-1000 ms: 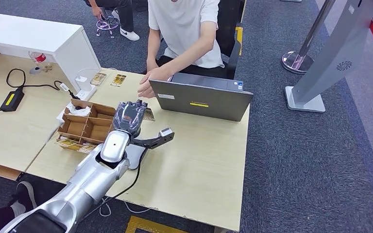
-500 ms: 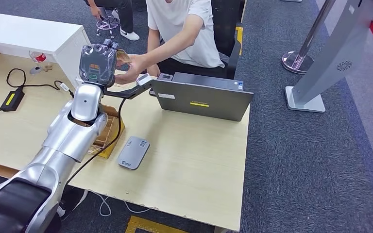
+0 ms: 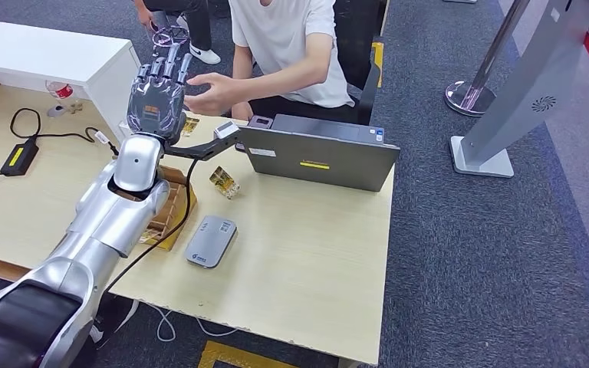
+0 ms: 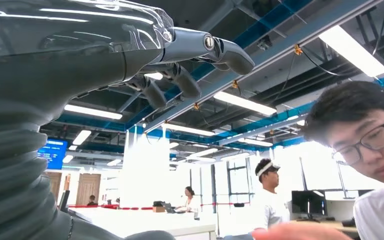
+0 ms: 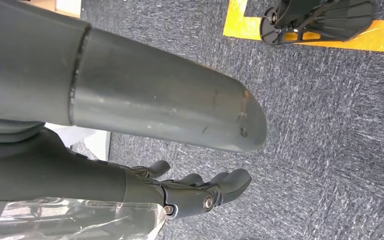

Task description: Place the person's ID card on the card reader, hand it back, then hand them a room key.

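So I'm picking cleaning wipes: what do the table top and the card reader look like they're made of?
Table top: likely light wood-grain laminate, matte; pale grain, chipped front edge. Card reader: seems grey moulded plastic, smooth satin; rounded corners, soft sheen.

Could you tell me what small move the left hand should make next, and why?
Probably draw the left hand back and leave the small card lying on the table between the laptop and the card reader to the person. The hand is raised with fingers spread and holds nothing, and the person's hand beside it looks empty too.
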Controlling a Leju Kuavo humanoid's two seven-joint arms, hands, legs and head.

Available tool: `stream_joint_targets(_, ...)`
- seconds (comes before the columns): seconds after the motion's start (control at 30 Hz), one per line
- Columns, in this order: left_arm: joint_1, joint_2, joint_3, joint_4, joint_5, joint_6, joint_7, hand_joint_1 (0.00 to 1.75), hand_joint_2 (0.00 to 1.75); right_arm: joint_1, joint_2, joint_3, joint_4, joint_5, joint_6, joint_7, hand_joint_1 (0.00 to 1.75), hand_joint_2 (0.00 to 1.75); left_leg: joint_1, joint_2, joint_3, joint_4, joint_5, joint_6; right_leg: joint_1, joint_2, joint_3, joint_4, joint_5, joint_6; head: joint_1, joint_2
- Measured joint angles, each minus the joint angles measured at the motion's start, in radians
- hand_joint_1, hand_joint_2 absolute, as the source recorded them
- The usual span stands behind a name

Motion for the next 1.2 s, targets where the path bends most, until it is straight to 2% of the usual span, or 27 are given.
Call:
stream_joint_targets(0.2, 0.033, -0.004, 0.0, -0.019, 0.035, -0.022, -0.021, 0.0, 1.75, 0.0, 0.0, 0.0, 0.0, -0.004, 0.0, 0.002, 0.0, 0.0, 0.0, 0.0, -0.001, 0.0, 0.0, 0.0, 0.0, 0.0, 0.0, 0.0, 0.0, 0.0, 0.0, 0.0)
stream_joint_targets(0.33, 0.101, -0.003, 0.0, -0.1, 0.087, -0.094, -0.062, 0.0, 1.75, 0.001, 0.001, -0.002, 0.0, -0.028, -0.004, 0.0, 0.0, 0.0, 0.0, 0.0, -0.001, 0.0, 0.0, 0.0, 0.0, 0.0, 0.0, 0.0, 0.0, 0.0, 0.0, 0.0)
stream_joint_targets(0.47, 0.25, 0.025, -0.008, -0.297, 0.131, -0.203, -0.085, 0.0, 1.75, 0.003, 0.004, -0.018, 0.0, -0.064, -0.018, 0.0, 0.0, 0.0, 0.0, 0.002, -0.001, 0.0, -0.001, 0.0, 0.0, 0.002, -0.001, 0.0, 0.0, 0.0, 0.001, 0.0)
stream_joint_targets(0.63, 0.515, 0.126, -0.029, -0.609, 0.144, -0.218, -0.086, 0.0, 1.75, 0.015, 0.012, -0.053, 0.0, -0.103, -0.038, 0.004, 0.0, 0.0, 0.0, 0.006, -0.002, -0.001, -0.002, -0.001, 0.0, 0.007, -0.005, 0.0, -0.001, -0.001, 0.0, 0.0)
stream_joint_targets(0.77, 0.713, 0.202, -0.028, -0.791, 0.113, -0.143, -0.104, 0.0, 1.75, 0.019, 0.017, -0.077, 0.0, -0.116, -0.043, 0.004, 0.0, 0.0, 0.0, 0.006, -0.004, -0.002, -0.003, -0.001, 0.0, 0.006, -0.007, 0.0, -0.002, -0.003, 0.0, 0.0)
stream_joint_targets(0.9, 0.866, 0.242, -0.011, -0.891, 0.041, 0.003, -0.158, 0.0, 1.75, 0.019, 0.018, -0.086, 0.0, -0.109, -0.043, 0.001, 0.0, 0.0, 0.0, 0.006, -0.004, -0.002, -0.003, -0.001, 0.0, 0.006, -0.007, 0.0, -0.002, -0.003, 0.0, 0.0)
stream_joint_targets(1.03, 0.972, 0.273, 0.031, -0.912, -0.013, 0.155, -0.203, 0.0, 1.75, 0.018, 0.018, -0.086, 0.0, -0.091, -0.037, 0.001, 0.0, 0.0, 0.0, 0.006, -0.004, -0.002, -0.002, -0.001, 0.0, 0.005, -0.007, 0.0, -0.002, -0.003, 0.0, 0.0)
stream_joint_targets(1.2, 1.06, 0.318, 0.105, -0.868, -0.028, 0.336, -0.248, 0.0, 1.75, 0.017, 0.018, -0.085, 0.0, -0.068, -0.036, 0.003, 0.0, 0.0, 0.0, 0.005, -0.004, -0.003, -0.002, -0.001, 0.0, 0.004, -0.007, 0.0, -0.002, -0.003, 0.0, 0.0)
